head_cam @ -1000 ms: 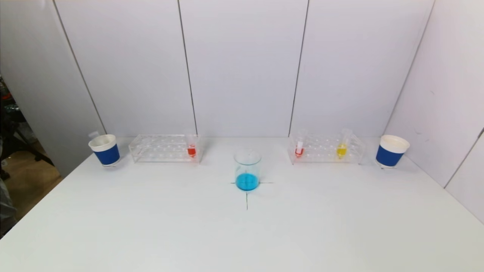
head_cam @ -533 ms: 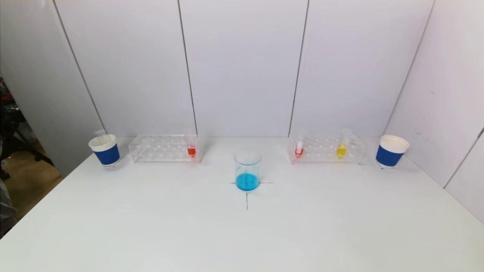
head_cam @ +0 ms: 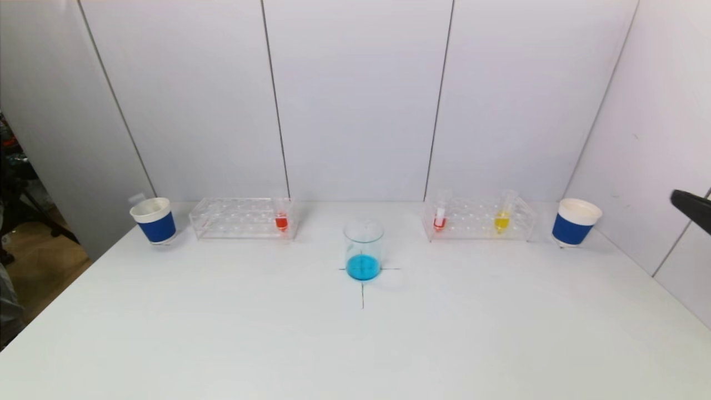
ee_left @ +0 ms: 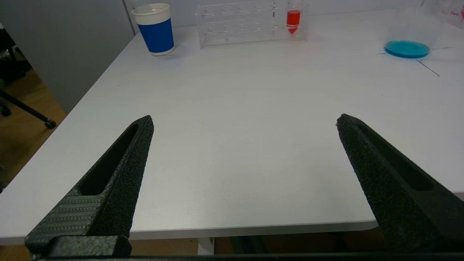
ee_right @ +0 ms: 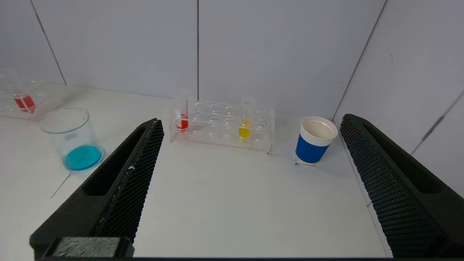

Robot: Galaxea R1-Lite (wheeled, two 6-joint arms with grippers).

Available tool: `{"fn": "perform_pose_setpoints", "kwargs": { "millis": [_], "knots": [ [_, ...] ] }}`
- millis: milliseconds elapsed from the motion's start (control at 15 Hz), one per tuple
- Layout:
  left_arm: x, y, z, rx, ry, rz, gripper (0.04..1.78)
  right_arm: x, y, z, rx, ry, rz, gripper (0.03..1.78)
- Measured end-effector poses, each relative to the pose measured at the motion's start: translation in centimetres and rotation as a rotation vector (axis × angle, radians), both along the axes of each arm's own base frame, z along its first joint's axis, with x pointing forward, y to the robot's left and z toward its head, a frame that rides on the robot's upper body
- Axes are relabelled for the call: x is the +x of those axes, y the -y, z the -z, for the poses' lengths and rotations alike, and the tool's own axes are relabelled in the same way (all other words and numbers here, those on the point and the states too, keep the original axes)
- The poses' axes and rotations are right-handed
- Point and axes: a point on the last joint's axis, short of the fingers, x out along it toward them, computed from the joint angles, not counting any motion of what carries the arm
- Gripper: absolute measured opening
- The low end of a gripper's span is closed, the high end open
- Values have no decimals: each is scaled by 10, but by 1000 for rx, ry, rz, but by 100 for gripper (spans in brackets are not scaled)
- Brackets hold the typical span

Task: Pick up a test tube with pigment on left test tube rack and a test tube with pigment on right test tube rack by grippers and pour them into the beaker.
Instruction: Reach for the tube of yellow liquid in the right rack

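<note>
The glass beaker (head_cam: pixel 364 250) with blue liquid stands mid-table on a cross mark. The clear left rack (head_cam: pixel 239 218) holds one test tube of red pigment (head_cam: pixel 281 221). In the clear right rack (head_cam: pixel 479 219) stand a red-pigment tube (head_cam: pixel 439 221) and a yellow-pigment tube (head_cam: pixel 501 221). My left gripper (ee_left: pixel 244 119) is open and empty above the table's near edge, far from its rack (ee_left: pixel 250 21). My right gripper (ee_right: pixel 251 119) is open and empty, facing the right rack (ee_right: pixel 221 125) from a distance. One of its fingers (head_cam: pixel 691 206) shows at the head view's right edge.
A blue-and-white paper cup (head_cam: pixel 154 220) stands left of the left rack, and another (head_cam: pixel 575 222) stands right of the right rack. White wall panels close the back and right side. The table's left edge drops to the floor.
A black finger of my right gripper has come into the head view at the right edge. The tubes, racks, beaker and cups have not moved.
</note>
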Motion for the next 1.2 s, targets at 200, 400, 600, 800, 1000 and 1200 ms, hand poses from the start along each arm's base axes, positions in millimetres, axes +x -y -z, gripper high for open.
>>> {"fn": "perform_pose_setpoints", "kwargs": {
  "millis": [200,400,600,800,1000,1200],
  "knots": [
    [0,0,0,0,0,0,176,65,-5,21,36,-57,14,177],
    [0,0,0,0,0,0,176,120,-9,56,67,-94,34,177],
    [0,0,0,0,0,0,176,165,-12,98,83,-88,60,177],
    [0,0,0,0,0,0,176,194,-14,134,96,-38,69,177],
    [0,0,0,0,0,0,176,209,-18,157,100,-24,65,177],
    [0,0,0,0,0,0,176,220,-19,171,99,-31,67,177]
  ]
}}
